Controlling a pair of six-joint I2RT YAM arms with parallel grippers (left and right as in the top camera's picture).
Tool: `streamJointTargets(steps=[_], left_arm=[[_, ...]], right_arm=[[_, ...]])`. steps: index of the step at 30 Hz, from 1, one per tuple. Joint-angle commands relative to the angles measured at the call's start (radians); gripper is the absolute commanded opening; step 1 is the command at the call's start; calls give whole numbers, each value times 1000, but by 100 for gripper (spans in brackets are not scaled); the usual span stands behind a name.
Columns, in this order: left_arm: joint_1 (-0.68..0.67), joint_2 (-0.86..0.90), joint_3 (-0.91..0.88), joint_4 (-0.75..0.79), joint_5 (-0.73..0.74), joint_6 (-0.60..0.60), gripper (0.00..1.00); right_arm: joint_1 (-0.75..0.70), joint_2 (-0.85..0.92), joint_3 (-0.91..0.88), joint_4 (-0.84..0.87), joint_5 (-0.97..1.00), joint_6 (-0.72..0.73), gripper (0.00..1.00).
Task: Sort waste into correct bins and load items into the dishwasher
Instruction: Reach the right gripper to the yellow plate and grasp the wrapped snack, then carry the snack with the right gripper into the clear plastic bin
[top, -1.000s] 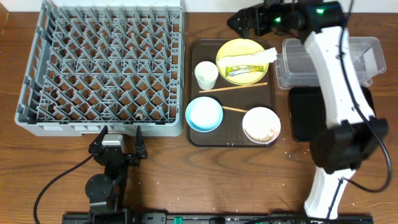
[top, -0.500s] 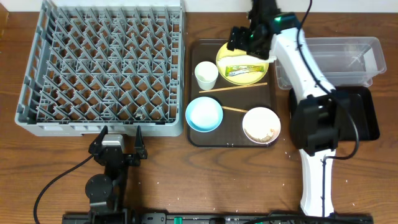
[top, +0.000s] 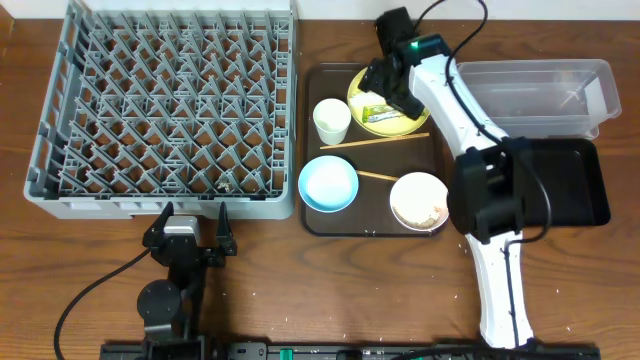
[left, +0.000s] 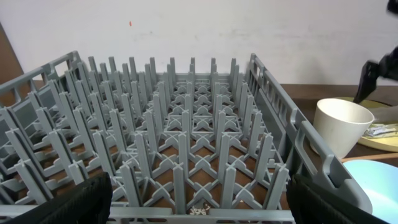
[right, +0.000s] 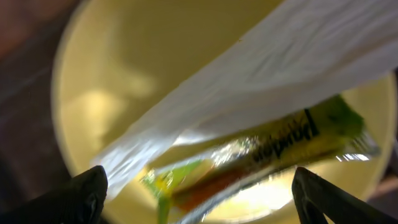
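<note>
My right gripper (top: 390, 92) hovers open just above the round yellow plate (top: 372, 100) on the brown serving tray. In the right wrist view a crumpled white napkin (right: 267, 81) lies across a yellow-green wrapper (right: 261, 155) on the plate (right: 118, 87), and both lie between my spread fingertips (right: 93, 190), untouched. A white cup (top: 332, 120), a light blue bowl (top: 328, 184), a white bowl (top: 419, 200) with rice scraps and chopsticks (top: 375, 141) share the tray. The grey dish rack (top: 170, 100) holds no dishes. My left gripper (top: 188, 222) rests open in front of the rack.
The clear tub (top: 535, 95) and the black tray (top: 575, 180) stand right of the brown serving tray (top: 312, 215). My right arm stretches over the tray's right side. Small white crumbs lie in the rack near its front.
My right arm moved toward the front from the plate's far edge and came down over the yellow plate. The left arm stayed still.
</note>
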Motion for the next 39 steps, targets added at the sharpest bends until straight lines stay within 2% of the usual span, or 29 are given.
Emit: streamJointTargets(steps=[1, 7, 12, 13, 17, 19, 23, 29, 39], left_arm=[[3, -8, -18, -31, 10, 6, 91], [3, -8, -18, -31, 10, 6, 91], [3, -8, -18, -31, 10, 6, 91], [3, -8, -18, -31, 10, 6, 91], [3, -8, -18, -31, 10, 6, 91], [3, -8, -18, -31, 10, 6, 91], [3, -8, -18, -31, 10, 6, 91], [3, -8, -18, -31, 10, 6, 91], [3, -8, -18, -31, 10, 6, 91]], right_arm=[[-5, 47, 19, 27, 26, 51, 94], [-13, 77, 18, 77, 25, 57, 90], [-14, 83, 13, 73, 25, 18, 50], [-13, 83, 13, 71, 25, 11, 45], [-3, 83, 13, 71, 25, -19, 10], [-2, 81, 14, 71, 9, -40, 1], [-3, 55, 17, 75, -47, -89, 1], [-32, -91, 27, 52, -45, -173, 1], [-219, -311, 27, -117, -45, -57, 1]])
